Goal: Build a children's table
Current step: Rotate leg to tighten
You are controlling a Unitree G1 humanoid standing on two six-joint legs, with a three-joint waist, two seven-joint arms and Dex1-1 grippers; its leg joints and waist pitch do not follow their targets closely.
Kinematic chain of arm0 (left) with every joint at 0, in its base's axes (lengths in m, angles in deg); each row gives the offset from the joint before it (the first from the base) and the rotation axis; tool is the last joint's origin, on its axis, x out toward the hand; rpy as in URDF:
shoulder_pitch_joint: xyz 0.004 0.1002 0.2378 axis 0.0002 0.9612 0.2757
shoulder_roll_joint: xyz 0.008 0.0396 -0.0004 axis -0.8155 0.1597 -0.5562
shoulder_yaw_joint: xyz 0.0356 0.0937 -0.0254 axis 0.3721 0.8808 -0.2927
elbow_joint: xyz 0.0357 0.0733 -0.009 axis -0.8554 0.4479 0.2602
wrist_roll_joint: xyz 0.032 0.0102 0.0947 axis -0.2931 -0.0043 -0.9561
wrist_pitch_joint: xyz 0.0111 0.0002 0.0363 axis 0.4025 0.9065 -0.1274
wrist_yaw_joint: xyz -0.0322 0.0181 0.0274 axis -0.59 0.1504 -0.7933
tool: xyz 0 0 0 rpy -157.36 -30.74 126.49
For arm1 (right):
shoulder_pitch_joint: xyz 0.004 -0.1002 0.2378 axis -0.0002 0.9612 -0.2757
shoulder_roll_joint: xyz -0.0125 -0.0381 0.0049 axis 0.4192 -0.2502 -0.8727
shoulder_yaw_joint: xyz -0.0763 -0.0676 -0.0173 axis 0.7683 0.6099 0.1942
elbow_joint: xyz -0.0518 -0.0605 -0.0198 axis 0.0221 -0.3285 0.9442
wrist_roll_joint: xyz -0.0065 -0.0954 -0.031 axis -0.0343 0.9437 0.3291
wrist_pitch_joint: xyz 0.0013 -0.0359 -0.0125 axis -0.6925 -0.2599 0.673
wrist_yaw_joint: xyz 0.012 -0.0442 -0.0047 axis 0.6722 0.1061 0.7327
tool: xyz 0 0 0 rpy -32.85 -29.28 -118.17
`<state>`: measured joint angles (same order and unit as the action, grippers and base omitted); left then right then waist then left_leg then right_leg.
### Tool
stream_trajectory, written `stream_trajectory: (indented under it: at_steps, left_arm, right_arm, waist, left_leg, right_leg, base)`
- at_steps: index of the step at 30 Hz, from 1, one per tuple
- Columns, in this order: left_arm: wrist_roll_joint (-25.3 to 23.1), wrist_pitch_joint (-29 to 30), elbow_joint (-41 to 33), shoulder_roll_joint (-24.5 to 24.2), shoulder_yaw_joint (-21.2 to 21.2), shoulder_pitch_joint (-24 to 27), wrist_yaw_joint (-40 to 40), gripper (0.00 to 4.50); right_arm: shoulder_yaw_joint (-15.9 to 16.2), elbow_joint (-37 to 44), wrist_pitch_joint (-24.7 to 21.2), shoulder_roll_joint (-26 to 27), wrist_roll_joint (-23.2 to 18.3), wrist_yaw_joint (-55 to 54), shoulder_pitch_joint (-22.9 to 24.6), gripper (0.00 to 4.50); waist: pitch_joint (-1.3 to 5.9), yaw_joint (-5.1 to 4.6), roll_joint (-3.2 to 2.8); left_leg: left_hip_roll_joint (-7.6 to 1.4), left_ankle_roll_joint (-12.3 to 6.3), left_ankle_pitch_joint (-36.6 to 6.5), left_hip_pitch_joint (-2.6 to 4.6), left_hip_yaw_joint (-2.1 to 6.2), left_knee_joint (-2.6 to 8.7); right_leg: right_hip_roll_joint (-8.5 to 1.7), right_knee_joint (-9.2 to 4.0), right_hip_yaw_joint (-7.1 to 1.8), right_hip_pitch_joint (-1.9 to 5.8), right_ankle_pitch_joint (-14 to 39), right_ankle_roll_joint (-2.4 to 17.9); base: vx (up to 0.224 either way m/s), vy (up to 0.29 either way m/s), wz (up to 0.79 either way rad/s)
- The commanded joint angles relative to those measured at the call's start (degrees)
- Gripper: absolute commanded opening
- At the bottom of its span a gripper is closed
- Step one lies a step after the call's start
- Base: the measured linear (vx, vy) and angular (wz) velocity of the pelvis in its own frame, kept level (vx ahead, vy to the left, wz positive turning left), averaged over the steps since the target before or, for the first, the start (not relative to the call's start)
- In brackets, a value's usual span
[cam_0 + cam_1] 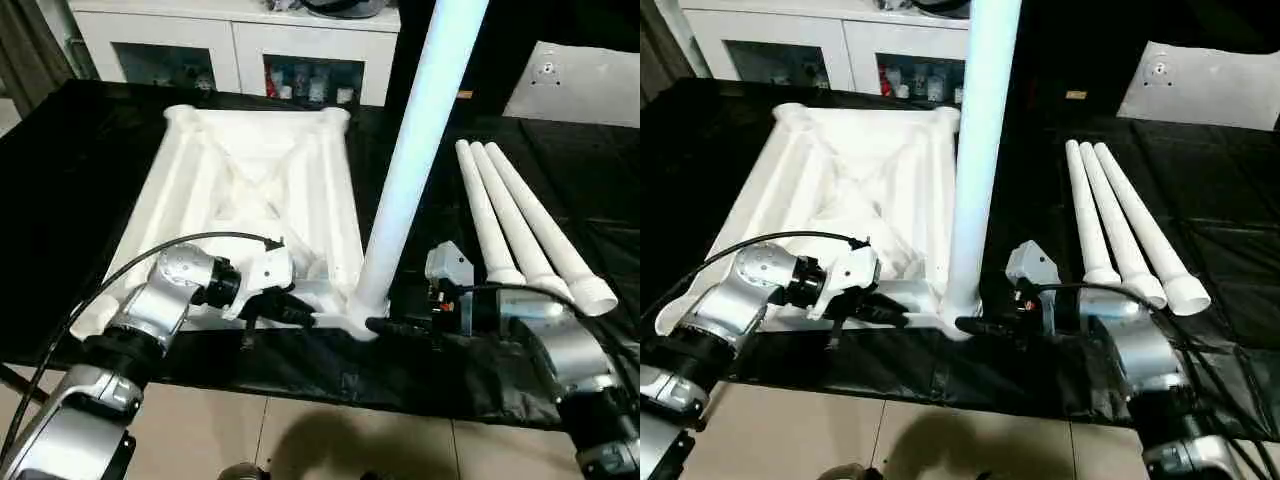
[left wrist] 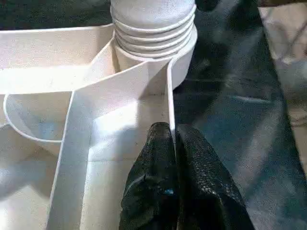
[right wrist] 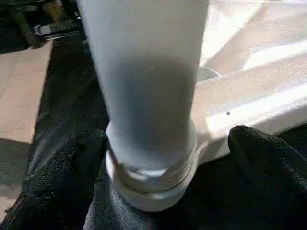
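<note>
On a black cloth [image 1: 90, 180] covering the work surface lies the children's table top [image 1: 250, 190], underside up, ribs and rim showing. One white leg [image 1: 415, 150] stands upright in its near corner socket; three spare legs [image 1: 520, 225] lie side by side on the cloth to the right. Behind stand white glass-door cabinets [image 1: 230, 50], and a flat white sheet [image 1: 580, 85] rests at the far right. Pale floor tiles [image 1: 300, 440] show below the cloth's edge.

The left gripper [image 2: 173, 143] has its fingers pinched on the top's thin rim wall, seemingly gripping it, just beside the socket's ridged collar. The right gripper [image 3: 158, 153] holds its fingers [image 3: 268, 158] wide, either side of the leg's base without clasping it.
</note>
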<state>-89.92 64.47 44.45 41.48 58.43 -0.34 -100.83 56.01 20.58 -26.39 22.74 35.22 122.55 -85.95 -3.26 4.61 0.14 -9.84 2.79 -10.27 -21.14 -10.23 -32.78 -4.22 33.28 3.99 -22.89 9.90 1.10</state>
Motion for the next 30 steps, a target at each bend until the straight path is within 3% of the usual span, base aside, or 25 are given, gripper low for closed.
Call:
stream_trajectory:
  at_steps: [1,5,12,19,27,30]
  left_arm:
    - [-2.18,-1.5,1.49,-0.13,3.9,-0.12,-3.64,0.0]
    - [-2.6,-3.04,3.2,0.3,4.43,-1.45,-4.63,0.0]
    - [-2.88,-4.89,5.56,0.93,4.81,-2.95,-5.42,0.0]
    - [-3.14,-6.26,7.09,0.89,5.14,-3.47,-5.73,0.0]
    - [-3.51,-6.54,8.52,0.68,4.76,-3.37,-4.98,0.0]
    - [-2.25,-2.52,7.05,1.66,2.59,-2.11,-0.92,0.0]
  right_arm:
    - [0.6,-1.19,0.88,-0.18,-0.84,1.55,-1.26,4.29]
    - [1.35,-2.5,1.68,0.24,-0.55,2.47,-2.28,3.97]
    - [2.5,-3.18,2.45,0.91,-0.8,4.18,-2.97,3.4]
    - [3.28,-3.97,3.24,1.07,-0.57,5.4,-3.21,2.71]
    - [4.48,-3.8,3.03,1.37,-0.7,6.12,-2.7,2.6]
    - [3.39,-2.03,0.76,2.77,-2.0,3.61,-0.81,2.59]
  waist:
    - [3.44,0.09,0.37]
    - [3.48,0.65,0.45]
    - [3.37,0.75,0.4]
    - [3.44,0.91,0.54]
    - [3.28,1.01,0.5]
    - [3.2,1.02,0.47]
  left_leg:
    - [-3.78,-5.97,-8.2,0.79,0.67,3.27]
    - [-3.83,-5.93,-7.78,0.77,0.65,3.23]
    - [-3.83,-4.32,-10.48,0.85,0.75,3.36]
    - [-3.8,-4.64,-9.85,0.7,0.73,3.27]
    - [-3.86,-3.35,-12.31,0.79,0.87,3.45]
    - [-3.95,-3.11,-12.54,0.84,0.85,3.5]
  right_leg:
    - [-4.57,-2.77,-2.83,2.83,8.24,14.17]
    - [-4.64,-2.54,-2.78,2.86,7.31,14.67]
    - [-4.73,-2.99,-2.82,2.8,11.67,13.73]
    - [-4.77,-2.79,-2.8,2.89,10.78,13.78]
    - [-4.86,-3.17,-2.9,2.66,15.76,12.44]
    - [-4.86,-3.13,-2.98,2.6,15.53,12.58]
  base:
    - [0.0,0.0,0.0]
    - [0.0,0.0,0.0]
    - [0.0,0.0,0.0]
    - [0.0,0.0,0.0]
    - [0.0,0.0,0.0]
    - [0.0,0.0,0.0]
